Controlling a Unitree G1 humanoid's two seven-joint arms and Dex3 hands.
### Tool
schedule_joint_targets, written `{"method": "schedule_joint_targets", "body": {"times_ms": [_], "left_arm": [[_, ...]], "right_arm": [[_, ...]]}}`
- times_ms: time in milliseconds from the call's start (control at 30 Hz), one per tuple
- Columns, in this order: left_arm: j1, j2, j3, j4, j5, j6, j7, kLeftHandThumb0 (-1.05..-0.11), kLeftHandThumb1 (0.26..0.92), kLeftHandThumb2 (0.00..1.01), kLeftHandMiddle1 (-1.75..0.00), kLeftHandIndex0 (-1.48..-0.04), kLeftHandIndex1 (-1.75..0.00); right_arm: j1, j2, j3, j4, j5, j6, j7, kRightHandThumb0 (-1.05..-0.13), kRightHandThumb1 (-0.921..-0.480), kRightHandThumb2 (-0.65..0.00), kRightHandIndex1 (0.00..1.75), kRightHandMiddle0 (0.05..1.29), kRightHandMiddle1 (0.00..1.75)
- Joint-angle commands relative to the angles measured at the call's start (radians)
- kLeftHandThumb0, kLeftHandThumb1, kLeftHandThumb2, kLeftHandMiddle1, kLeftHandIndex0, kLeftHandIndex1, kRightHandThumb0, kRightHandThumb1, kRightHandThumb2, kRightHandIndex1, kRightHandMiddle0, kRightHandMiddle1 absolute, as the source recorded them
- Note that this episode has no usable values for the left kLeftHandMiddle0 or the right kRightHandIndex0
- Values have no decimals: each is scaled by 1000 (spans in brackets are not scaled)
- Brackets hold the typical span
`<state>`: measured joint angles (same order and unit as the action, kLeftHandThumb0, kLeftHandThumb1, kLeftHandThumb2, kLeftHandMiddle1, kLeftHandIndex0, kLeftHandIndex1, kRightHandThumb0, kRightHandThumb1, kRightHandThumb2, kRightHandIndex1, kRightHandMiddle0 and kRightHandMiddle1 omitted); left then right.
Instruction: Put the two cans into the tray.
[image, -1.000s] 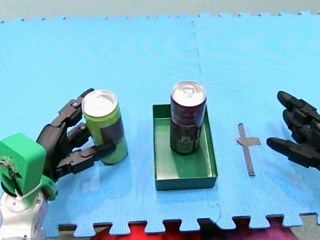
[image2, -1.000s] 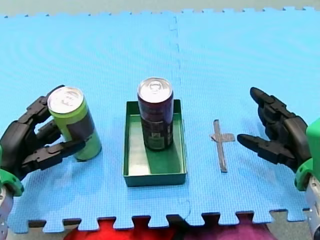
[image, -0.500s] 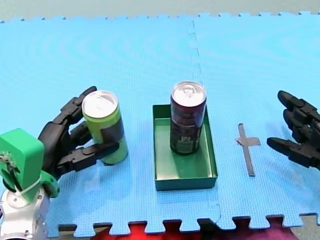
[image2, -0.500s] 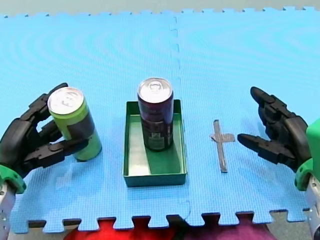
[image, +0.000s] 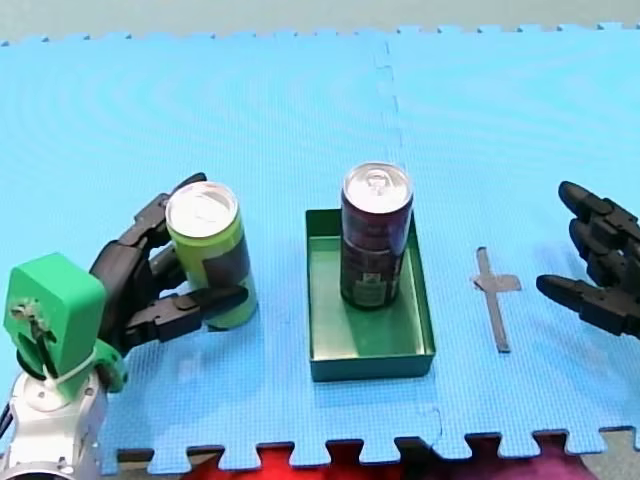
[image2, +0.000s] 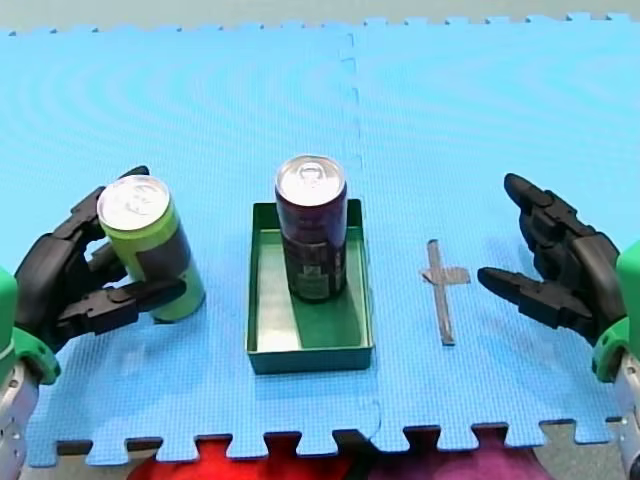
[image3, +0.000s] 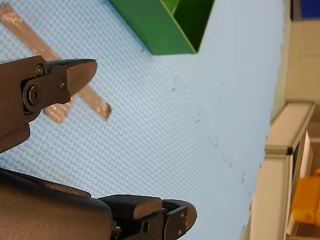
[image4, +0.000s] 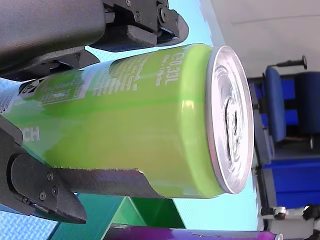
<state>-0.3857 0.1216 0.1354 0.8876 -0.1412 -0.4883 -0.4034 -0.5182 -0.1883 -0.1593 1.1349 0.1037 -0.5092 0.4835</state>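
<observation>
On the blue foam mat (image: 300, 120), just left of the green tray (image: 322, 300) and apart from it: a green can (image: 208, 255), grasped by the left hand (image: 150, 290). Fingers (image4: 45, 195) closed around the can's body from the side away from the tray, one across the front and others behind. Nearly upright, long axis close to vertical, silver top with the pull tab pointing up. Not possible to tell whether the bottom touches the mat. In the second wrist view, the same can lying across the picture, the lid toward the side, with a green corner of the tray and a purple edge close behind it. Inside the tray, toward its far end: a dark purple can (image: 375, 240), standing upright on the tray floor, long axis vertical, lid up. To the right of the tray, a grey tape cross (image: 493, 300) stuck flat on the mat. Beyond the cross, at the right edge: the right hand (image: 600, 280), released, grasping nothing.
</observation>
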Motion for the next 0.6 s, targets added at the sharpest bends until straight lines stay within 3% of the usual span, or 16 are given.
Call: {"method": "schedule_joint_targets", "body": {"times_ms": [0,267,567], "left_arm": [[0,5,-3,-1,2,-6,-5,-987,667,5,0,-208,0],[2,19,-21,3,25,-28,-20,-1040,698,10,-1,-201,0],[-5,15,-28,3,28,-23,-13,-1048,722,14,-3,-198,0]], "right_arm": [[-7,-7,-4,4,3,-6,1,-1048,-921,-73,0,236,0],[-9,-7,-8,4,5,-7,6,-1048,-921,-75,1,233,0],[-10,-7,-12,8,7,-9,7,-1048,-921,-76,2,234,1]]}}
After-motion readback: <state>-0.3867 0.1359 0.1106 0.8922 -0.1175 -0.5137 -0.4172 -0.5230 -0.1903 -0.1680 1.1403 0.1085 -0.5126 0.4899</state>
